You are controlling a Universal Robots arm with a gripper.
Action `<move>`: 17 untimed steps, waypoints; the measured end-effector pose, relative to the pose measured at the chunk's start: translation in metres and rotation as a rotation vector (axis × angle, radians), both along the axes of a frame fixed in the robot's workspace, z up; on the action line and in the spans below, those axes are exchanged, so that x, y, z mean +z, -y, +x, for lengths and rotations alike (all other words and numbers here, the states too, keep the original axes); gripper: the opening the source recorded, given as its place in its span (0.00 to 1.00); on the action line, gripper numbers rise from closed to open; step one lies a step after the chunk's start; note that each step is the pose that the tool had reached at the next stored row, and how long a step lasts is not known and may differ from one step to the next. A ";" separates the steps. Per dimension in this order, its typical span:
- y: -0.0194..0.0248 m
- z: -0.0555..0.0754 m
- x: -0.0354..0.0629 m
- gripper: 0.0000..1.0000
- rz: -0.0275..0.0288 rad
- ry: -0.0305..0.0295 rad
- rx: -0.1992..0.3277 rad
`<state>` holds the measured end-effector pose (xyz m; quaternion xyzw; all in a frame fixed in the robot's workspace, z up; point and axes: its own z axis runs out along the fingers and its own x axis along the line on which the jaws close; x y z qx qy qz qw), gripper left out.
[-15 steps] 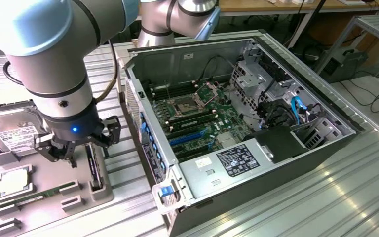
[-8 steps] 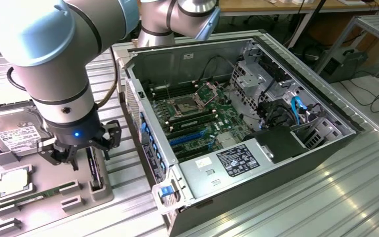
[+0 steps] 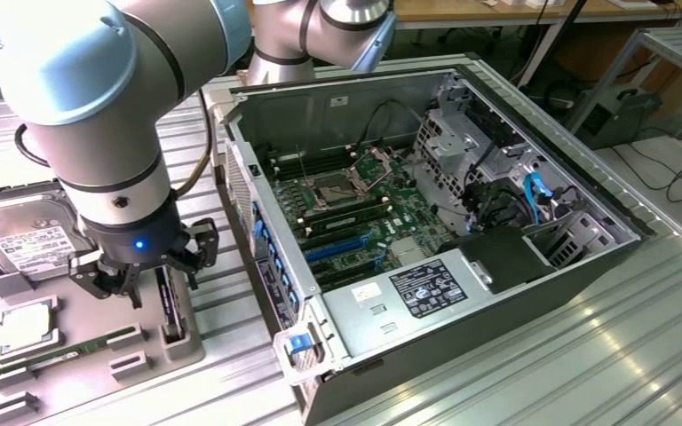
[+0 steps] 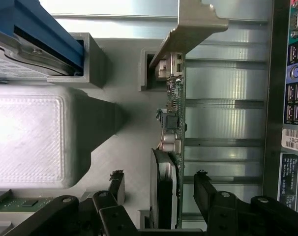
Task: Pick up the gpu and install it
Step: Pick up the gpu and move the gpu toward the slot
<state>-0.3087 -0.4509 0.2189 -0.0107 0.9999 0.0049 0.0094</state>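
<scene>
My black two-fingered gripper (image 4: 160, 181) straddles, jaws spread and touching nothing, the thin dark gpu card (image 4: 174, 113) standing on edge in the grey plastic holder (image 4: 124, 147); I judge it light, stiff yet fragile, best pinched across its flat faces, away from the silvery bracket (image 4: 193, 24).

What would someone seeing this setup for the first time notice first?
The large pale robot arm dominates the exterior view's left. Its gripper is open, with one finger on each side of the gpu, which stands on edge in a grey holder. Next comes the open computer case across the middle, its green motherboard exposed.
</scene>
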 end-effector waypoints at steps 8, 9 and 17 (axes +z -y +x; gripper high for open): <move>0.0000 0.002 0.0000 0.53 0.0000 0.0000 0.000; 0.0000 0.002 0.0000 0.51 0.0000 0.0000 0.000; 0.0000 0.004 -0.0001 0.35 0.0000 0.0000 0.000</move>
